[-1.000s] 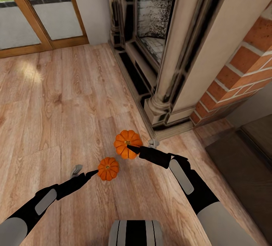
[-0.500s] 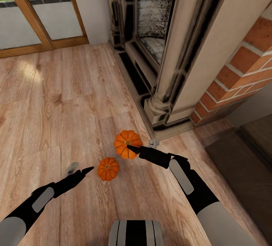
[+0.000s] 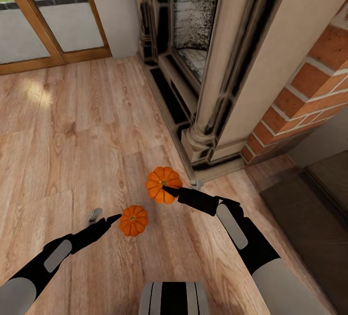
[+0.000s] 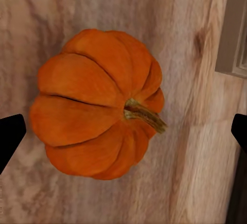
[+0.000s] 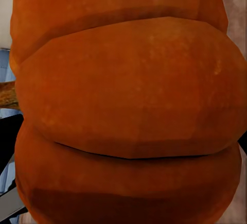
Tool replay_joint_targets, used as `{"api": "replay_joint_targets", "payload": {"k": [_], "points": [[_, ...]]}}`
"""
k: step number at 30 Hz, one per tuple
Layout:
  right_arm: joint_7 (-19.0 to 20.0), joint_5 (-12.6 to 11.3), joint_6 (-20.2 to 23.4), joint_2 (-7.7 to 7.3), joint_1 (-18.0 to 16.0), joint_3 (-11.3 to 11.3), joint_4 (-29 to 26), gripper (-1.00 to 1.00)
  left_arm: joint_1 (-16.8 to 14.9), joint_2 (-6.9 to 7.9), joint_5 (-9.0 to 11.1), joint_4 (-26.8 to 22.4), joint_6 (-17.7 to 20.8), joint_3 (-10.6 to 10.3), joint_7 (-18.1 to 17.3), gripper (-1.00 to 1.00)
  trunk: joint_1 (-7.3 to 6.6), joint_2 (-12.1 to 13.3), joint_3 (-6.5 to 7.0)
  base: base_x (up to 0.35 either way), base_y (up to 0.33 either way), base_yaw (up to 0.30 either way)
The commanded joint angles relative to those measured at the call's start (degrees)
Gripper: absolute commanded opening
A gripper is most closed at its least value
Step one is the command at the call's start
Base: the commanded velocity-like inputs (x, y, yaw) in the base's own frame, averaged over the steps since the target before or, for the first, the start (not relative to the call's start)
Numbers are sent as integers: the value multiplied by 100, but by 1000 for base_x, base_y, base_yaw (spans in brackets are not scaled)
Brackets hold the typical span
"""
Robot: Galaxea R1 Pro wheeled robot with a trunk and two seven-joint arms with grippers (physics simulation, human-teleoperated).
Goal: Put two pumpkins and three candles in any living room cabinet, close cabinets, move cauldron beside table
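Leftmost, wood-framed glass doors (image 3: 43, 20) stand at the far edge of the pale plank floor (image 3: 72, 131). Nearer, the black left gripper (image 3: 108, 221) points at a small orange ribbed pumpkin (image 3: 134, 220) lying on the floor, its tip just beside the fruit; the left wrist view shows the jaws spread wide, one dark finger (image 4: 10, 136) at each side of that pumpkin (image 4: 95, 103), not touching. Next along, a second, larger orange pumpkin (image 3: 163, 184) sits close to the stone fireplace surround (image 3: 217, 88), with the right gripper (image 3: 169, 190) clamped on it; its skin (image 5: 128, 100) presses right up against the right wrist view. Rightmost, red brick wall (image 3: 309, 93).
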Motion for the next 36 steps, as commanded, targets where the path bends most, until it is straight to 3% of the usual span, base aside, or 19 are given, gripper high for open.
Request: {"api": "replay_joint_targets", "payload": {"k": [1, 19, 25, 36], "points": [[-5, -5, -2, 3, 0, 2, 0, -100, 0, -6, -3, 8, -24, -10, 20, 100, 0, 0, 0, 3, -7, 0], [-5, 0, 5, -4, 0, 0, -1, -100, 0, -15, 1, 28, -104, -12, 65, 100, 0, 0, 0, 36, -29, 0], [-8, 0, 3, -4, 2, 0, 0, -100, -1, -14, 3, 24, -101, 5, 418, 100, 0, 0, 0, 0, 0, 0], [0, -14, 5, -4, 0, 0, 0, -100, 0, -23, -1, 11, -100, -17, 520, 100, 28, -15, -244, 0, 0, 0]]}}
